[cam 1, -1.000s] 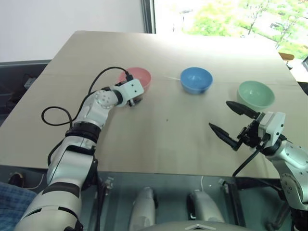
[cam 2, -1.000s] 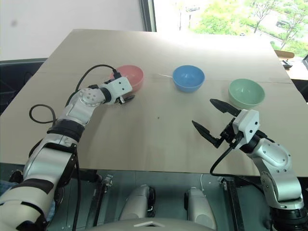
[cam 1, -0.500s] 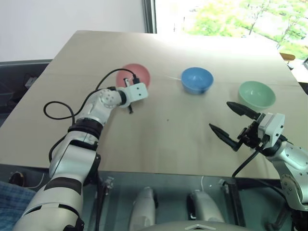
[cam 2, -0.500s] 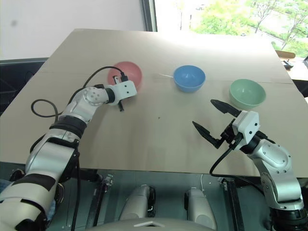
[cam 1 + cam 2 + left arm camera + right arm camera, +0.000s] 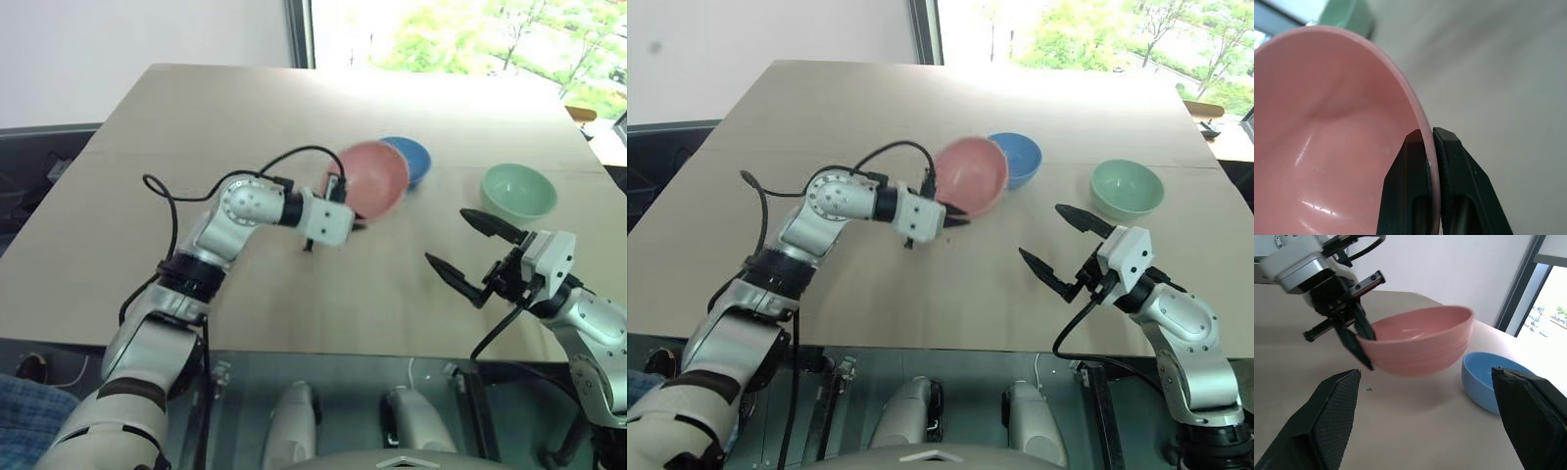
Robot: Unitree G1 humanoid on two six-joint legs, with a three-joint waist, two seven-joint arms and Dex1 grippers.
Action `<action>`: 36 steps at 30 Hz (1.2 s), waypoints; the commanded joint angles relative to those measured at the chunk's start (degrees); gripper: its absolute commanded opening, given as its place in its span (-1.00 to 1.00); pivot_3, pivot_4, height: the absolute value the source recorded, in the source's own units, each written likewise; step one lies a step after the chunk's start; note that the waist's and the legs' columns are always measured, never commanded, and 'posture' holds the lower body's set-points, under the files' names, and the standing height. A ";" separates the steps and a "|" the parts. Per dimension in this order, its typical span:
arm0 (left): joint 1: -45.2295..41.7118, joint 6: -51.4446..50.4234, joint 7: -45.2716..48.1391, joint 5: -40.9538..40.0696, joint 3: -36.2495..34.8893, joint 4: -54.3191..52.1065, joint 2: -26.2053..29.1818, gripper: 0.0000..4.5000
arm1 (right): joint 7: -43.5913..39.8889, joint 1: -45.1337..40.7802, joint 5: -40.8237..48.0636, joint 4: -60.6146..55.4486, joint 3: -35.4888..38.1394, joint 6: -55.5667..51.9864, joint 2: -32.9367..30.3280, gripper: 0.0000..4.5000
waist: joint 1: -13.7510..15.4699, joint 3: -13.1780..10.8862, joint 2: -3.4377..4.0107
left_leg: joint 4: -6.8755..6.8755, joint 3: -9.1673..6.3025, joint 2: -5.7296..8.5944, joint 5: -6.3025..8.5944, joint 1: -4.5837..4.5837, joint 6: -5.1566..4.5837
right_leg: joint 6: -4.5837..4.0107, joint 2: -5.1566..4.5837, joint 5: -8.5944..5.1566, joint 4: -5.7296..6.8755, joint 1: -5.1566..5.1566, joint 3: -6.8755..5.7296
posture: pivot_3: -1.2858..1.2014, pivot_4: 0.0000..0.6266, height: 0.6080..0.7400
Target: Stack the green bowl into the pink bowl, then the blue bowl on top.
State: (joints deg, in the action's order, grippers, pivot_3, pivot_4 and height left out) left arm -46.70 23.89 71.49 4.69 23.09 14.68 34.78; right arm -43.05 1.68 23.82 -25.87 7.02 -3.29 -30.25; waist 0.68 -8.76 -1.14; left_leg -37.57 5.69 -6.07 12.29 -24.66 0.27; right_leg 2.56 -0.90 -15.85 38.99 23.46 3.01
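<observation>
From the head camera's left eye, the left gripper (image 5: 355,217) is clamped on the near rim of the small round salmon-pink bowl (image 5: 370,177), which is lifted off the pale wooden table (image 5: 196,127) and tilted, its opening turned toward the camera. The bowl overlaps the small round sky-blue bowl (image 5: 415,157) sitting just behind it on the table. The small round mint-green bowl (image 5: 518,190) rests upright on the table farther to the right, apart from the other two. The right gripper (image 5: 468,253) hovers over the table's near right part with its two black fingers spread wide and nothing between them, in front of the mint-green bowl.

The left wrist view shows the two black fingertips (image 5: 1449,147) pressed together on the pink bowl's thin rim (image 5: 1415,107), one inside the wall and one outside. A strip of mint green at the far edge is probably the green bowl (image 5: 1347,12), though little of it can be made out.

In the right wrist view, the pink bowl (image 5: 1418,345) hangs clear above the tabletop, gripped by the left gripper (image 5: 1359,342) at its rim, with the blue bowl (image 5: 1488,382) standing on the table just beside it. The right gripper's own fingers (image 5: 1322,421) stand far apart.
</observation>
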 commanded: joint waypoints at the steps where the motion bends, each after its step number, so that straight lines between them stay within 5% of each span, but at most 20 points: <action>1: 0.00 3.40 2.19 -1.09 -0.04 -3.49 1.38 -0.99 | -0.11 -0.13 0.06 -1.28 0.36 0.67 -0.45 1.00 | 0.08 0.00 0.00 | -0.03 0.00 0.00 0.03 -0.01 -0.04 | 0.00 0.00 0.00 0.00 0.00 0.00 | 0.03 -0.52 1.00; 4: 0.33 4.42 2.03 -0.37 0.10 -3.31 1.34 -0.99 | -0.06 -0.30 -0.38 -1.03 0.64 1.16 -0.27 1.00 | 0.20 0.00 0.00 | -0.09 -0.02 0.00 0.07 -0.03 -0.12 | 0.00 -0.01 0.00 -0.01 -0.03 -0.01 | 0.03 -0.52 1.00; 15: 2.10 6.59 0.12 -4.78 -2.36 -1.62 -1.38 1.00 | -0.15 0.04 -1.15 -0.21 0.60 2.67 -0.10 1.00 | 0.12 0.00 0.00 | -0.12 -0.03 0.00 0.09 -0.03 -0.15 | 0.00 0.00 0.00 0.01 -0.03 -0.02 | 0.03 -0.52 1.00; 21: 6.11 -1.84 -2.12 -13.44 -8.27 -2.51 -2.11 1.00 | -0.21 0.29 -1.48 0.41 1.12 2.82 -0.44 1.00 | -0.09 0.01 0.01 | -0.13 -0.03 -0.01 0.09 -0.01 -0.16 | 0.00 0.00 0.00 0.05 -0.02 -0.01 | 0.03 -0.52 1.00; 29: 15.15 -26.13 -8.61 -26.10 -20.36 -8.92 0.43 1.00 | -0.40 0.68 -4.80 4.34 2.80 1.68 -4.25 1.00 | -0.09 0.01 0.01 | -0.21 -0.05 -0.03 0.10 -0.01 -0.17 | 0.01 0.00 0.00 0.13 -0.03 -0.02 | 0.03 -0.52 1.00; 36: 24.78 -34.06 -12.47 -37.61 -31.29 -19.12 -0.26 1.00 | 1.27 -2.93 -10.81 13.48 4.28 0.00 -10.10 1.00 | -0.01 0.01 0.01 | -0.34 -0.08 -0.04 0.10 -0.02 -0.17 | 0.00 -0.01 0.00 0.25 -0.03 -0.05 | 0.03 -0.52 1.00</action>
State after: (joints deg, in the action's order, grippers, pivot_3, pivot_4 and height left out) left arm -22.50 -9.33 59.61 -30.10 -5.45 -0.93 34.30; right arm -41.78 -0.57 13.88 -13.10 9.77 -3.87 -39.22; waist 0.67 -8.75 -1.13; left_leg -37.96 5.65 -6.11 12.40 -24.65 0.10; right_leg 2.56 -0.92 -15.85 39.28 23.43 2.99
